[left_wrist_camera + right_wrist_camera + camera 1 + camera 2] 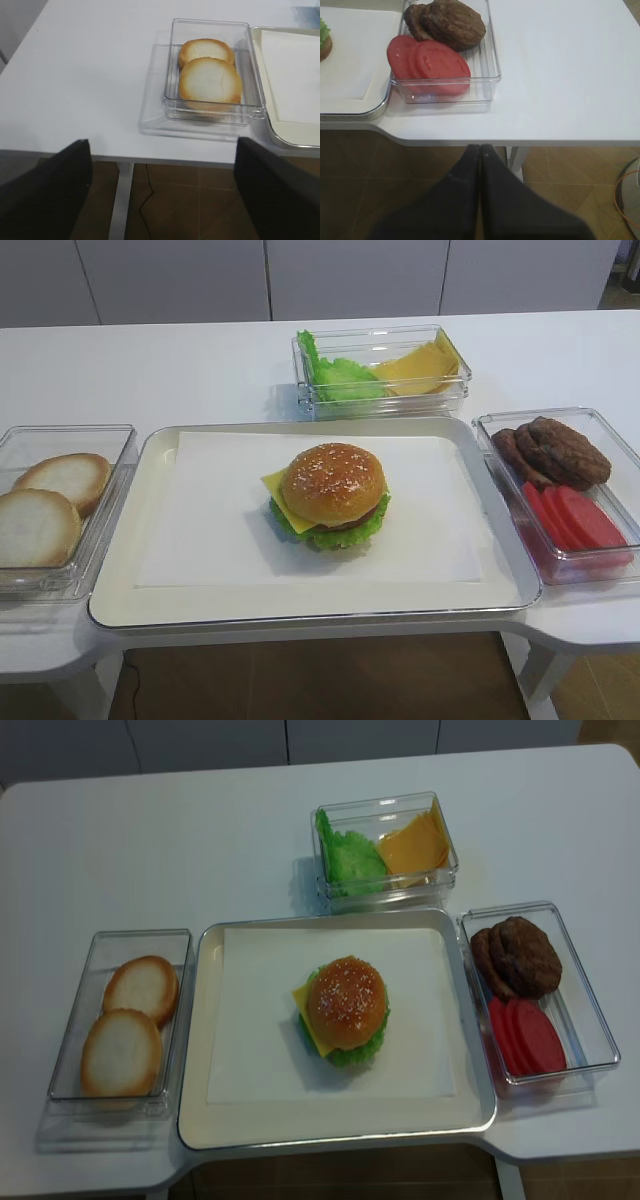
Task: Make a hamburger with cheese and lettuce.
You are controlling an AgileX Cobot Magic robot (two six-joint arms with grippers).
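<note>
White surface (180, 360) holds a tray (120, 540) with the hamburger (332, 495) in its middle, its cheese (274, 483) corner and lettuce (350, 533) sticking out under the bun. Left gripper (162, 190) hangs off the near edge by the bun halves (209, 80), its jaws spread wide and holding nothing. Right gripper (480, 150) hangs near the tomato slices (432, 62), jaws pressed together and touching nothing.

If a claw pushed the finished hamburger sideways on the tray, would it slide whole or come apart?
The hamburger would probably shear: it looks like loose stacked layers. The domed bun top would likely slip off the smooth cheese. The ruffled lettuce may drag on the paper liner.
</note>
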